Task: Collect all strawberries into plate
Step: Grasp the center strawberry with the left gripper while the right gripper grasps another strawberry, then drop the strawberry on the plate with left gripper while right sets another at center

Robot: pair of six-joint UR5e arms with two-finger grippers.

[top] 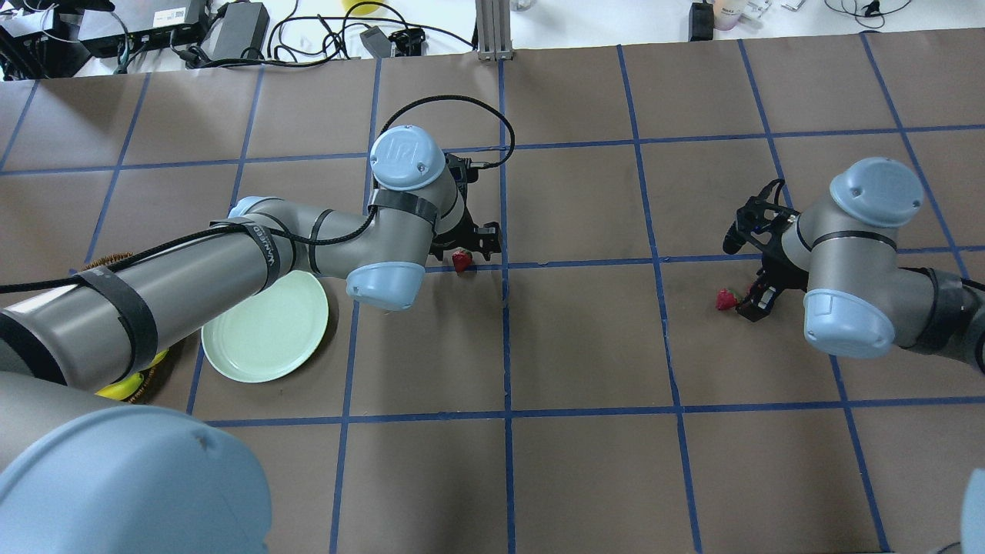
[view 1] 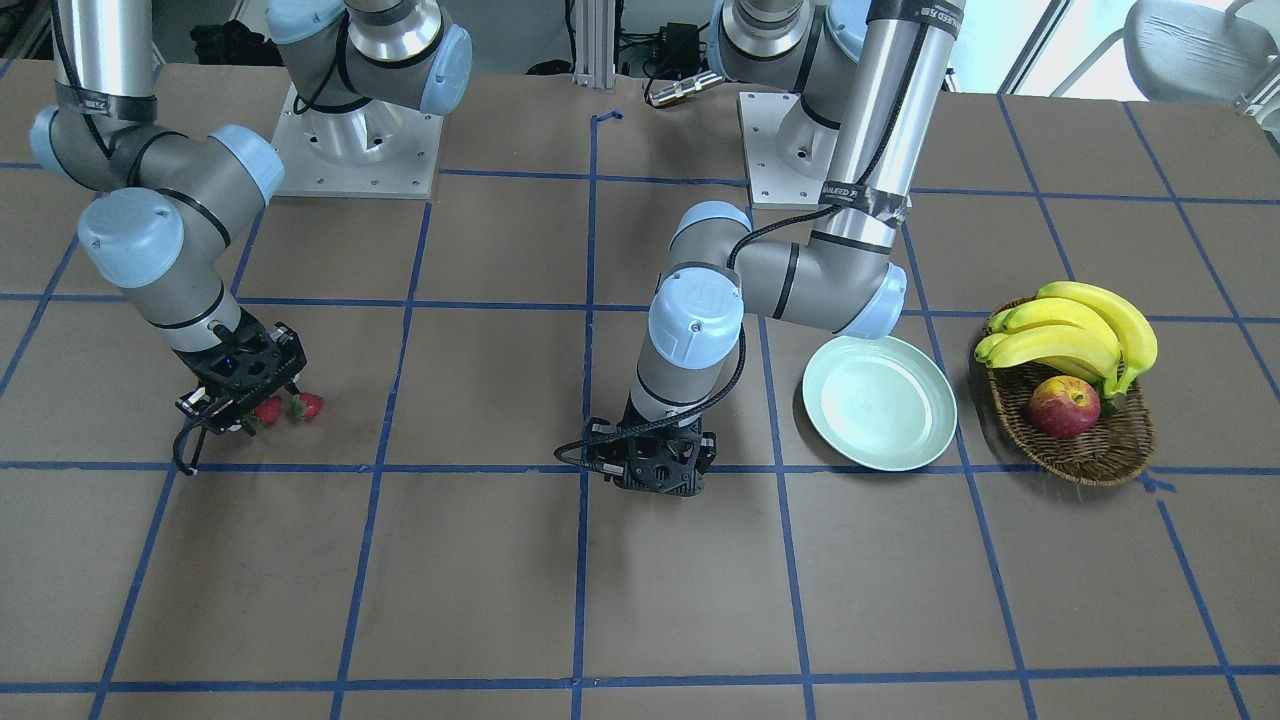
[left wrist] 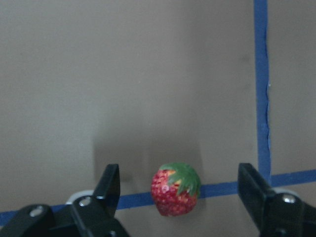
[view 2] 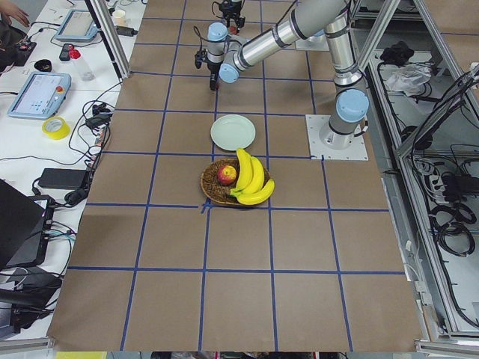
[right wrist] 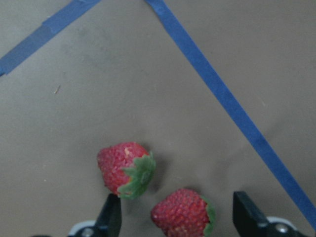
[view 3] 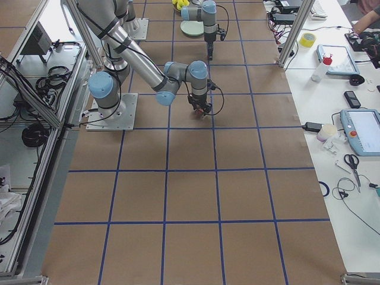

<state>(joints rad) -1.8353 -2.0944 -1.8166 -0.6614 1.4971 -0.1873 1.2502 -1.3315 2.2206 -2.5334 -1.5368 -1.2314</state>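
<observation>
The left tool (left wrist: 180,183) stands wide over the surface (left wrist: 123,74), one strawberry (left wrist: 175,190) lying between its jaws on a blue tape line (left wrist: 217,189), touching neither; the right tool (right wrist: 178,207) is wide too, a second strawberry (right wrist: 180,215) between its jaws, a third strawberry (right wrist: 123,168) at its 10 o'clock; in the front-facing view the plate (view 1: 880,400) lies at 3 o'clock of the left tool
</observation>
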